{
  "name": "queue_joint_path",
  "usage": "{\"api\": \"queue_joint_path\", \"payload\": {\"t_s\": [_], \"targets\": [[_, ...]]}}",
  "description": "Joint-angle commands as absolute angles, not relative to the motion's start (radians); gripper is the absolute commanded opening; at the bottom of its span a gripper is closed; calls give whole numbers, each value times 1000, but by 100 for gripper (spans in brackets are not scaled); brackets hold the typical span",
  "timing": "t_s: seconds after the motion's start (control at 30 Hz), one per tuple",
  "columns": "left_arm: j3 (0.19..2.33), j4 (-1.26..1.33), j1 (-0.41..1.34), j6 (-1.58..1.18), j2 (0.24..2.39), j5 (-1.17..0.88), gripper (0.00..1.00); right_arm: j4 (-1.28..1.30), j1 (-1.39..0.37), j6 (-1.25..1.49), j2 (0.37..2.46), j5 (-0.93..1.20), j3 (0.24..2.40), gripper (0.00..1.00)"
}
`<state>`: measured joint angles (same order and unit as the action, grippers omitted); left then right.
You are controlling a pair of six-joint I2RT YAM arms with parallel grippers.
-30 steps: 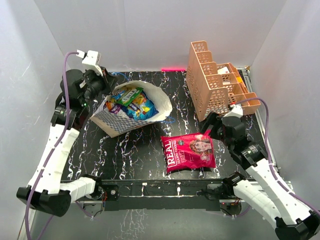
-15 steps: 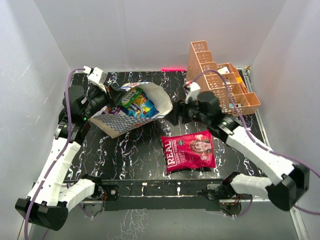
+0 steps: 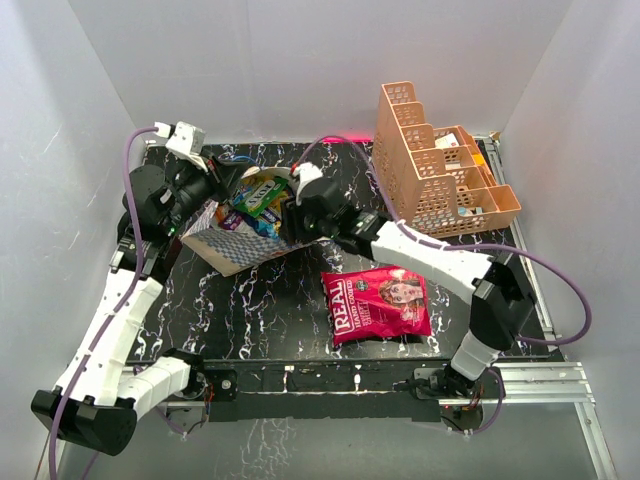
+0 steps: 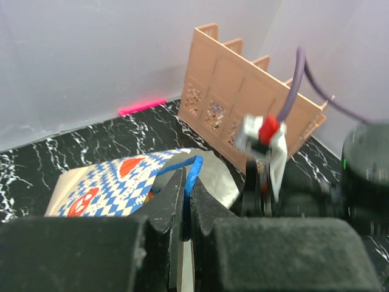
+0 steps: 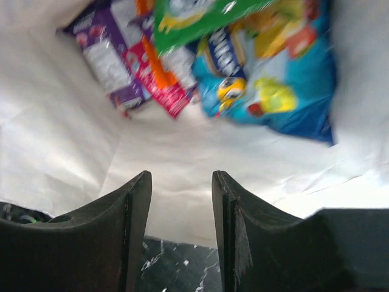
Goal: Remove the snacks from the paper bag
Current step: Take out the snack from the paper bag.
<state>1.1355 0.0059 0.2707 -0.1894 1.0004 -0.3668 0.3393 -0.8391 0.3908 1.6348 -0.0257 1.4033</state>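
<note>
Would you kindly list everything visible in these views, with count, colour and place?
paper bag: one, blue-and-white checked, tipped over, rear left.
snack packets: several, blue, green, purple, orange, inside paper bag.
large snack bag: one, red, lying flat, front centre.
lattice rack: one, orange, rear right.
table: one, black, white-veined.
left gripper: one, black, shut on paper bag's blue handle.
right gripper: one, black, open at bag's mouth.

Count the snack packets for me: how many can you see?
5 at least. The red bag lies on the table. The green packet, blue packet, purple packet and pink packet lie inside the paper bag. More may be hidden under them.
</note>
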Motion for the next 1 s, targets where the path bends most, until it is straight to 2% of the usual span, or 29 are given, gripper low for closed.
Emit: {"api": "queue_joint_path", "payload": {"t_s": [0.0,0.17,0.33,0.5,0.7,0.97], "targets": [[1178,156,278,-201,997,-297,0,262,-943,461,1666,-70,1389,46],[1144,267,279,-163,1006,-328,0,156,-1034,529,1735,-49,1404,45],[1110,369,280,-199,1022,-510,0,98,-1132,548,1868,-27,1483,46],[1038,347,278,-272,1003,-632,0,22,-1146,577,1897,-20,1444,47],[962,273,279,-278,896,-597,0,71,-1122,482,1757,-199,1323,50],[984,280,285,-326,880,-611,0,-20,-1064,292,1539,-296,1109,62]]}}
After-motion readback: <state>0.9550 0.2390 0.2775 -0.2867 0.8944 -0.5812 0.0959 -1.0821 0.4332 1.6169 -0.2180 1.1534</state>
